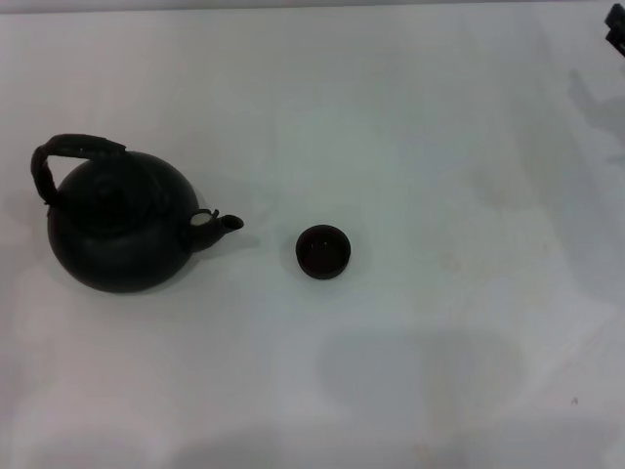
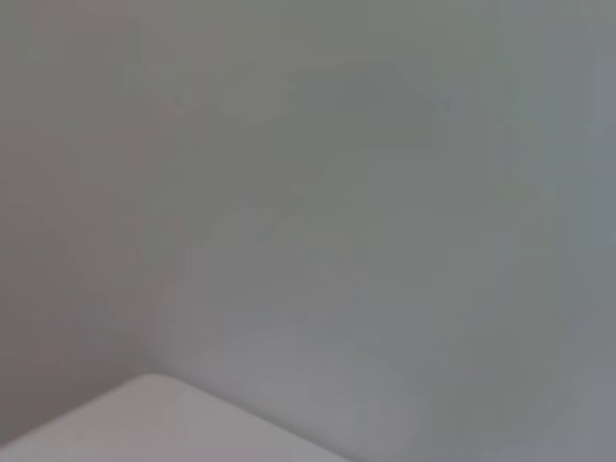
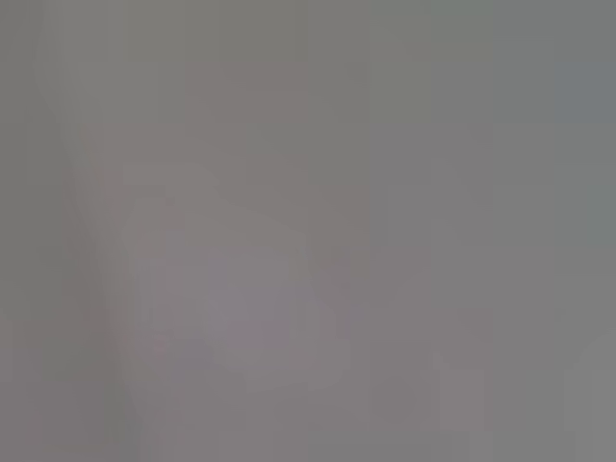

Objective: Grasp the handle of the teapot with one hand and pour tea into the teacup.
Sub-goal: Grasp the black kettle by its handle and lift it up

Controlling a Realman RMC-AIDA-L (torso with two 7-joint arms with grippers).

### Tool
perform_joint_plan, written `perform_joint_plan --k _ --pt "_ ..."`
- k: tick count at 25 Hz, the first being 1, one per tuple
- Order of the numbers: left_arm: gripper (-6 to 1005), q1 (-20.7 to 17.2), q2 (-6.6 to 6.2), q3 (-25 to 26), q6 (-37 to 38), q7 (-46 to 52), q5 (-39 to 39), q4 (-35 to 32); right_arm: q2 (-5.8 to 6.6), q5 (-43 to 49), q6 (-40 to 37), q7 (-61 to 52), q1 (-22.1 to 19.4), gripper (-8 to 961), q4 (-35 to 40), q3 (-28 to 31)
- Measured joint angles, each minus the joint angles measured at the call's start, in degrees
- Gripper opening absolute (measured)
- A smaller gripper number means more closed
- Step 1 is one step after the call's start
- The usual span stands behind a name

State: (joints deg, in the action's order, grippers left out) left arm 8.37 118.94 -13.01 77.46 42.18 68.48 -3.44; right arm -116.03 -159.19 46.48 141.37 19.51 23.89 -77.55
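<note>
In the head view a round matte black teapot (image 1: 117, 225) stands on the white table at the left, its short spout (image 1: 223, 225) pointing right. Its dark arched handle (image 1: 73, 151) loops over the top, leaning toward the far left. A small dark teacup (image 1: 322, 251) sits upright just right of the spout, with a gap between them. A dark bit of the right arm (image 1: 616, 29) shows at the far right edge, well away from both. The left gripper is out of view. Both wrist views show only blank pale surface.
The white table (image 1: 439, 147) spreads in all directions around the two objects. Soft shadows lie on it at the front centre and near the right edge.
</note>
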Motion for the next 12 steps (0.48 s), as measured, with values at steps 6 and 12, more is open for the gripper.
perform_joint_plan --k 6,12 --pt "893 0.8 0.14 0.4 -0.1 -0.1 -8.3 3.0 0.03 -0.1 0.4 -0.2 0.2 828 -1.8 1.4" --pt "892 1.1 0.04 -0.2 0.1 -1.2 -5.3 3.3 0.02 -0.1 0.4 -1.3 0.7 828 -2.9 1.9"
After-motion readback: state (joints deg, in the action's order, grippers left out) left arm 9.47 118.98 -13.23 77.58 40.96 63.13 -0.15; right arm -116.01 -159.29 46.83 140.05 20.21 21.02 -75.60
